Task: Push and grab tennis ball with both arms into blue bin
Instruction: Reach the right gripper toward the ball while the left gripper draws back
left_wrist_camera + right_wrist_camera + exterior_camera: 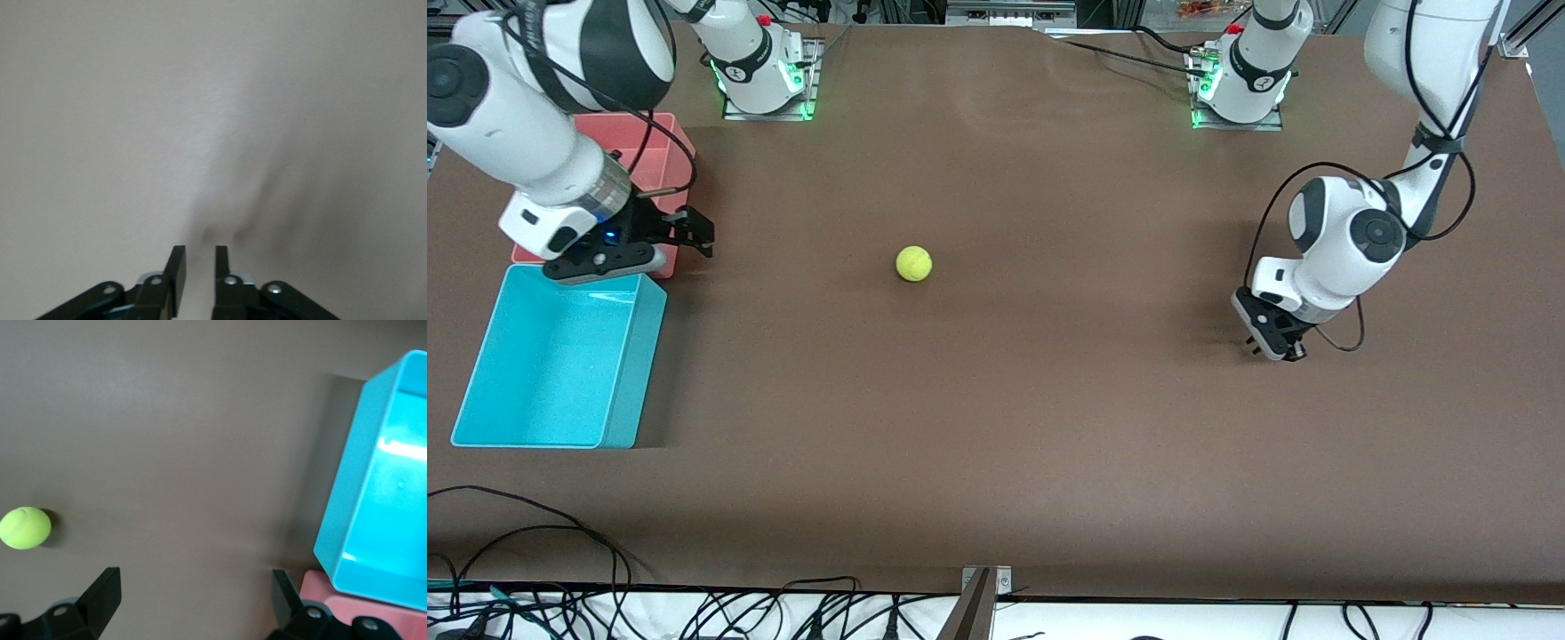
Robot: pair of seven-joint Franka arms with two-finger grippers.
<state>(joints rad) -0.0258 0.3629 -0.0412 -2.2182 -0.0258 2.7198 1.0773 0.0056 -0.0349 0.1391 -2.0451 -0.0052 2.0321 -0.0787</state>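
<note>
The tennis ball (913,263) lies alone on the brown table near its middle, and also shows in the right wrist view (25,527). The blue bin (636,364) stands at the right arm's end of the table, empty; its wall shows in the right wrist view (353,487). My right gripper (701,233) is open and empty, high over the table beside the bins, its jaws wide apart (197,583). My left gripper (1270,348) hangs low over bare table toward the left arm's end, well apart from the ball. Its fingers stand almost together with nothing between them (199,257).
A pink-red bin (667,147) stands against the blue bin, farther from the front camera, partly covered by the right arm; its corner shows in the right wrist view (360,613). Cables lie along the table's edge nearest the front camera (534,533).
</note>
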